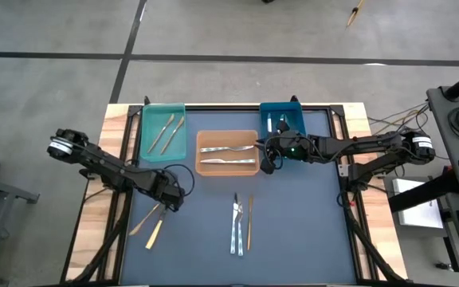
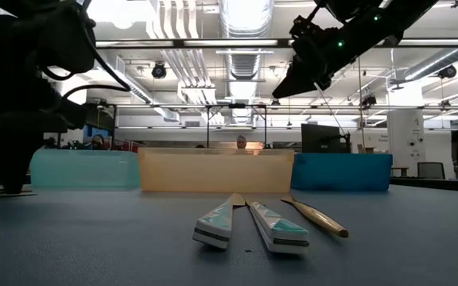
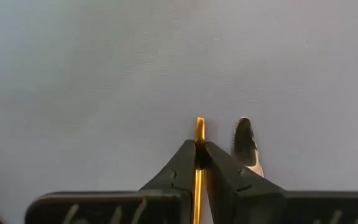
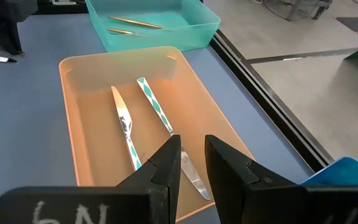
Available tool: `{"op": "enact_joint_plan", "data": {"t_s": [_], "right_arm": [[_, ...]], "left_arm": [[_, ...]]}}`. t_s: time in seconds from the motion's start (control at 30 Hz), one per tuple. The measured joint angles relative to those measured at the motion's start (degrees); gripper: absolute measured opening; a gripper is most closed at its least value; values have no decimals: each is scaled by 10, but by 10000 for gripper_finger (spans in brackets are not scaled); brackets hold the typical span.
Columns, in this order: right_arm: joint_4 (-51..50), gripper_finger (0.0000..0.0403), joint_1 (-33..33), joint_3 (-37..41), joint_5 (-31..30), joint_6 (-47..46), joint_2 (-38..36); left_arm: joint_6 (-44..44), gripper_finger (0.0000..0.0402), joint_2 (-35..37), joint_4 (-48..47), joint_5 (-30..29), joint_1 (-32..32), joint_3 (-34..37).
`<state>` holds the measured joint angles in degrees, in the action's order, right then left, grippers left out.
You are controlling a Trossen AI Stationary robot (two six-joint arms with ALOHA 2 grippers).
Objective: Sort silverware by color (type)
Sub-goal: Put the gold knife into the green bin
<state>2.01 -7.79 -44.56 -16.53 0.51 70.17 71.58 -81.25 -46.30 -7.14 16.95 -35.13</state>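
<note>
Each bin already holds two pieces; five remain on the tabletop. Left gripper jaws clench a gold piece; right gripper jaws hang slightly parted, empty, over the orange bin.

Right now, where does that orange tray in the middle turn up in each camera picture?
High view: orange bin at the table's back middle, between the teal bin and blue bin.
Low view: orange bin centre background, same neighbours.
Left wrist view: not in it.
Right wrist view: orange bin fills the middle, ahead of the right end effector.
Shared landmark: teal bin.
</note>
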Motion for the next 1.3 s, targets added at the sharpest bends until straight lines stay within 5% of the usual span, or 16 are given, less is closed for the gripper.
{"op": "enact_joint_plan", "data": {"t_s": [0.87, 1.3], "right_arm": [[0, 63, 0, 0, 0, 6, 0], [0, 63, 0, 0, 0, 6, 0]], "left_arm": [[-57, 0, 39, -71, -73, -2, -80], [-251, 0, 134, -47, -198, -2, -210]]}}
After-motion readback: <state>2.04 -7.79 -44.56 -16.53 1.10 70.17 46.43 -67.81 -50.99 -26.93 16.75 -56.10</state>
